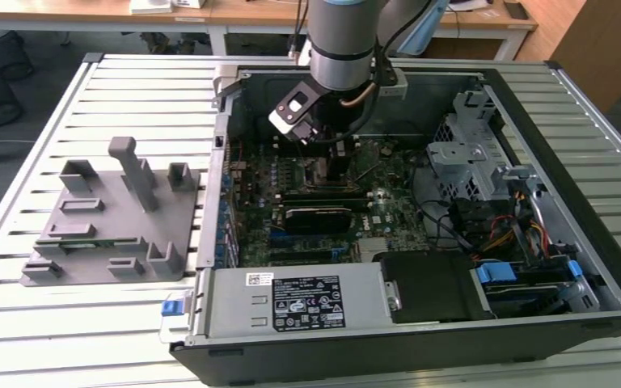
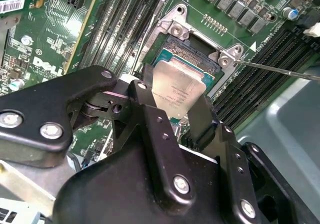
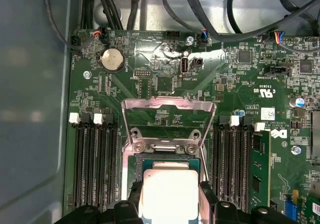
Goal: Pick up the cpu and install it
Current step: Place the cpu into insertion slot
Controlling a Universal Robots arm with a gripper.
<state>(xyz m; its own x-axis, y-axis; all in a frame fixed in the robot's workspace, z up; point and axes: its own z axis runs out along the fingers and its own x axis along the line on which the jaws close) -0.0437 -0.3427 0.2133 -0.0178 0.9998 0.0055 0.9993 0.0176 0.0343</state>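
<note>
- Pick-up looked done: the gripper held the cpu, with a finger pressed on each of two opposite edges.
- In the exterior view the gripper reached down inside the case, right over the socket.
- In the first wrist view the cpu lay squarely over the socket, silvery plate facing up, between the memory slots on either side of the socket.
- Whether it was fully seated or just above the socket's contacts, I could not tell.
- The bracket stood swung open beside the socket, and the lever was free of its catch.
- My judgement: placement was nearly complete; release and clamping were not yet done.
</note>
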